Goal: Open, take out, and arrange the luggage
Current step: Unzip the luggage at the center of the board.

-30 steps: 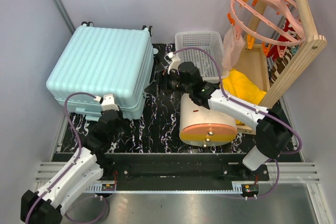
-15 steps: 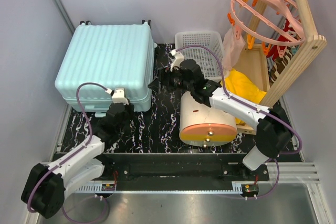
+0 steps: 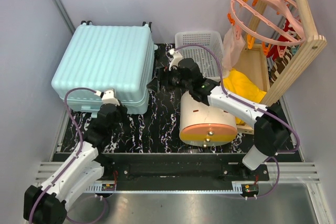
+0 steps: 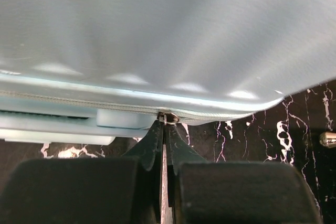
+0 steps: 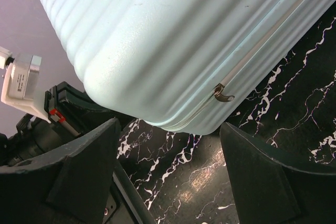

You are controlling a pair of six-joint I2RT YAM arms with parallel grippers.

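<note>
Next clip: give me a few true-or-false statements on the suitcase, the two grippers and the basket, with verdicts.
1. The suitcase is closed. True.
2. The left gripper is wide open. False: it is shut on the zipper pull at the suitcase's seam.
3. The right gripper is open and holds nothing. True.
4. In the top view, the basket stands left of the suitcase. False: it stands to its right.
</note>
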